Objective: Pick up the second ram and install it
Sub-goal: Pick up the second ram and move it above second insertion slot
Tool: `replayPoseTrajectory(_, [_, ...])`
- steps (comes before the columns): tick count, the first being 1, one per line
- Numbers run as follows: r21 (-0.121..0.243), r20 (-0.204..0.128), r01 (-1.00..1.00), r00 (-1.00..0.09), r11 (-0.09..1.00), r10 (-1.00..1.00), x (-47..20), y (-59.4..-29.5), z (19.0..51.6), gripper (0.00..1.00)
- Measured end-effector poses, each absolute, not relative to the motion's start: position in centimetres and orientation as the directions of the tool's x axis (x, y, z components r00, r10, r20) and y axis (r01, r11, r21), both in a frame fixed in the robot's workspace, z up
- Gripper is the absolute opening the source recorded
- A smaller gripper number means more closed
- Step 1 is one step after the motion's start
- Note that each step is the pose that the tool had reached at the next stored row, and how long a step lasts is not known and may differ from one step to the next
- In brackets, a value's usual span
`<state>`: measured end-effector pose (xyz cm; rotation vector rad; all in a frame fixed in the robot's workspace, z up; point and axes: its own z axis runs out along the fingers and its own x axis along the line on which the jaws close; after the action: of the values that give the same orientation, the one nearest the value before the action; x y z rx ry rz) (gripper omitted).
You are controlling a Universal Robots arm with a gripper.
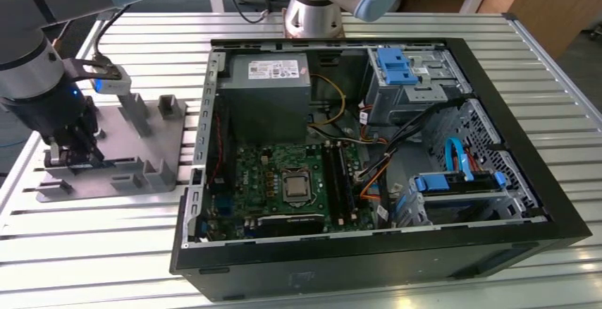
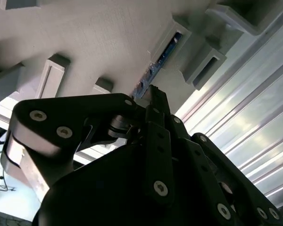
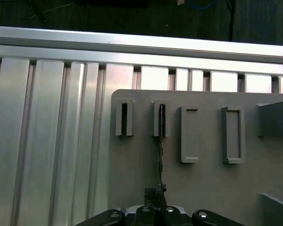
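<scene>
Gripper (image 3: 155,192) looks pinched narrow on the near end of the second ram (image 3: 161,141), which stands on edge in a slot of the grey fixture plate (image 1: 103,182) at the exterior view's left, well apart from the open PC case (image 1: 376,263) on the right, so I'd say pull it straight out along the slot, no twisting, or it'll bind.

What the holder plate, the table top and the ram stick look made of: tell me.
The holder plate: matte grey, probably plastic, faint layered texture. The table top: bare aluminium, likely; bright ribbed slats. The second ram: circuit board, blue-green, glinting parts.
</scene>
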<state>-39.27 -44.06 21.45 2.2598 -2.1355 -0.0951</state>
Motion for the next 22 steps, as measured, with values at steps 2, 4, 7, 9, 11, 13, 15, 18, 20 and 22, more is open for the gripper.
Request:
replayPoseTrajectory(2, [0.064, -0.023, -0.994, 0.087, -0.088, -0.996, -39.27, -44.06, 21.44, 0.10])
replayPoseTrajectory(4, [0.064, -0.023, -0.991, 0.113, -0.115, -0.993, -39.27, -44.06, 21.44, 0.10])
replayPoseTrajectory(7, [0.064, -0.023, -0.986, 0.151, -0.153, -0.988, -39.27, -44.06, 21.43, 0.10])
replayPoseTrajectory(9, [0.064, -0.023, -0.982, 0.177, -0.178, -0.984, -39.27, -44.06, 21.43, 0.10])
replayPoseTrajectory(11, [0.064, -0.023, -0.977, 0.201, -0.202, -0.979, -39.27, -44.06, 21.42, 0.10])
replayPoseTrajectory(13, [0.064, -0.023, -0.974, 0.217, -0.218, -0.976, -39.27, -44.06, 21.42, 0.10])
replayPoseTrajectory(15, [0.064, -0.023, -0.974, 0.217, -0.218, -0.976, -39.27, -44.06, 21.42, 0.10])
replayPoseTrajectory(18, [0.064, -0.023, -0.974, 0.217, -0.218, -0.976, -39.27, -44.06, 21.42, 0.10])
replayPoseTrajectory(20, [0.064, -0.023, -0.974, 0.217, -0.218, -0.976, -39.27, -44.06, 21.42, 0.16])
replayPoseTrajectory(22, [0.064, -0.024, -0.974, 0.217, -0.218, -0.976, -39.27, -44.06, 21.42, 0.23])
